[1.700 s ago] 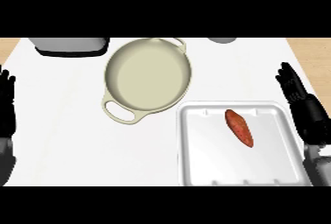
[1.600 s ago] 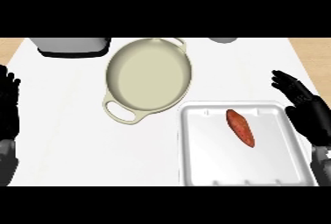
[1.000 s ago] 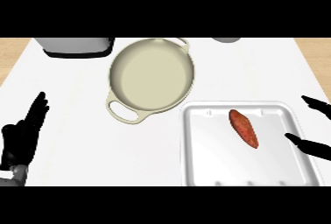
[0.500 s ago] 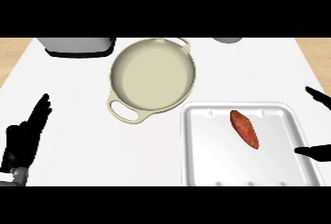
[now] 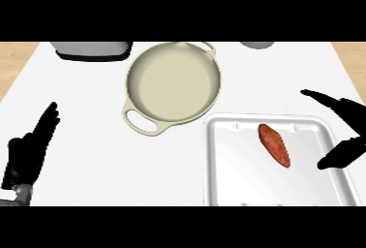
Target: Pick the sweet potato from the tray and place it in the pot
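Note:
An orange-red sweet potato lies in the middle of the white tray at the lower right. A cream oval pot with two handles stands above and left of the tray, nothing inside it. My right hand is at the right edge, open, its fingers spread over the tray's right rim, a short way right of the sweet potato and not touching it. My left hand rests open at the lower left, fingers up, far from both.
A grey and black appliance sits at the back left of the white counter. A grey round object shows at the back, right of the pot. Wooden floor shows past the counter's far corners.
My right hand has come further in from the right edge toward the tray's right side. The left hand has barely shifted. Sweet potato, tray and pot have stayed put.

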Action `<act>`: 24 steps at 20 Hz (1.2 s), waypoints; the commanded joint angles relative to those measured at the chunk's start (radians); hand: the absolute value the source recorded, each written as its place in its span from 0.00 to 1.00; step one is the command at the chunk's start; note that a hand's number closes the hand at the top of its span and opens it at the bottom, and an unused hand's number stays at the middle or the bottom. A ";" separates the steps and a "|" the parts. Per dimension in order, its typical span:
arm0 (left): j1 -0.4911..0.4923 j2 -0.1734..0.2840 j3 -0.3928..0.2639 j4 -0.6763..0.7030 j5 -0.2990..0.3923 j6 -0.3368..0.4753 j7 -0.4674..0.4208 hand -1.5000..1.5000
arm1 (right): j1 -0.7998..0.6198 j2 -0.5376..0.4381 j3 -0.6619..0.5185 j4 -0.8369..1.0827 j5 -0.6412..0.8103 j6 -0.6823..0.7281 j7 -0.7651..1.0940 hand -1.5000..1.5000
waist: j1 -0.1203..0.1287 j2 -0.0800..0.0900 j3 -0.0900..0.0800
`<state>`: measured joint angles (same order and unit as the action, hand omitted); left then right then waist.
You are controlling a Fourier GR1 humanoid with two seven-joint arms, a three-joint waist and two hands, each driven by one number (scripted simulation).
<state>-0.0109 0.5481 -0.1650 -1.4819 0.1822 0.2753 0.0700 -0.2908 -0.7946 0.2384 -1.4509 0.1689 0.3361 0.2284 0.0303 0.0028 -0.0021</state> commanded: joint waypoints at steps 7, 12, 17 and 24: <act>0.042 -0.016 0.024 -0.028 -0.028 -0.011 0.007 0.50 | -0.244 0.173 0.128 0.111 -0.008 0.290 0.346 0.00 | -0.010 -0.001 0.002; 0.031 -0.028 0.070 -0.044 -0.053 -0.038 0.036 0.50 | -0.284 0.232 0.093 0.218 0.064 0.357 0.274 0.00 | -0.018 -0.002 0.002; 0.073 -0.038 0.109 -0.081 -0.066 -0.064 0.057 0.50 | -0.227 0.271 0.100 0.166 0.161 0.358 0.327 0.00 | -0.025 -0.004 0.002; 0.019 -0.121 0.113 0.009 -0.117 -0.090 0.013 0.50 | -0.273 0.385 0.098 0.286 0.276 0.362 0.318 0.00 | -0.024 -0.002 0.002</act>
<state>0.0202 0.4675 -0.0572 -1.5222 0.0884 0.1990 0.1183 -0.5512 -0.4807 0.3342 -1.2123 0.3884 0.7086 0.5246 0.0070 0.0005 0.0000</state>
